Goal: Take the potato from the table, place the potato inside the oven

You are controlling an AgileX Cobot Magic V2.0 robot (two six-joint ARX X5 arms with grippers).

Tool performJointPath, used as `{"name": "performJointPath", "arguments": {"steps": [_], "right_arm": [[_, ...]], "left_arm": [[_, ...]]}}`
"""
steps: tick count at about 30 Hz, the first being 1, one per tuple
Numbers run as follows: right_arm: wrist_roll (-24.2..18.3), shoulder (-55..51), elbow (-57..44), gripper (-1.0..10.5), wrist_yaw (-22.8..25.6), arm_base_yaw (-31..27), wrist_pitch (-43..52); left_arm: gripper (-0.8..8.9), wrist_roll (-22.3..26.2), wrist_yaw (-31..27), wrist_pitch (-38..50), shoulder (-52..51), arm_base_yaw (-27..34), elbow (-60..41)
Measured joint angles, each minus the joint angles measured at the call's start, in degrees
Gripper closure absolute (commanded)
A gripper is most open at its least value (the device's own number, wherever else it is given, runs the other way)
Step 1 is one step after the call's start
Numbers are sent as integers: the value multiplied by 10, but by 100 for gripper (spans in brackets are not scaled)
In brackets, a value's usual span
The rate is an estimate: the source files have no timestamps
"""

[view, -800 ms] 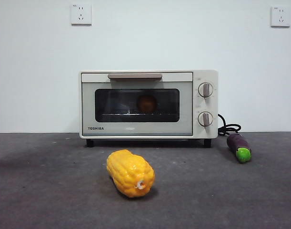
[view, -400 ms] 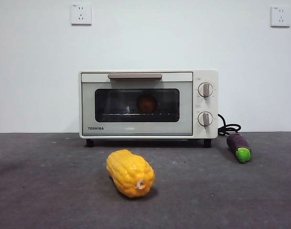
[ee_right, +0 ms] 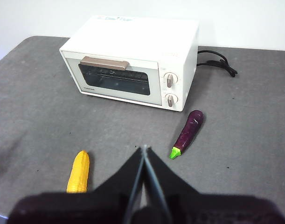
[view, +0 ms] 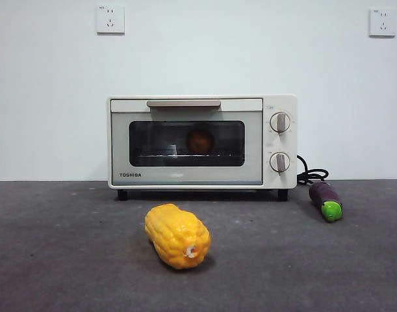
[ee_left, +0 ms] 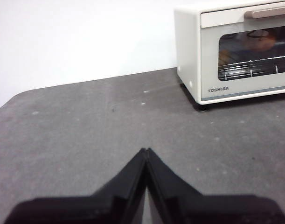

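Two grippers idle, left gripper [ee_left: 145, 151] and right gripper [ee_right: 144, 148] both pressed together on nothing | corn [view: 177, 235] nearest, 6 o'clock of oven [view: 202, 143] | eggplant [view: 326, 201] at 4 o'clock | potato [view: 201, 141] behind the closed glass door, on the rack | judged light, smooth, firm, rolls easily; grip across its widest middle.

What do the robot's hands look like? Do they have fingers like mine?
No fingers like yours. Each hand is a pincher made of two flat black jaws that narrow to a point, like a beak. The left gripper and the right gripper look alike: plain matte black, with no markings or cables showing. The arms themselves are out of view.
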Motion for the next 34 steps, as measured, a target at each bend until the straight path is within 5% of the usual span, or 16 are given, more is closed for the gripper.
{"name": "performJointPath", "arguments": {"steps": [8, 34], "right_arm": [[0, 0, 0, 946, 0, 0, 0], [0, 0, 0, 945, 0, 0, 0]], "left_arm": [[817, -10, -48, -64, -27, -1, -3], [817, -30, -47, -71, -9, -9, -3]]}}
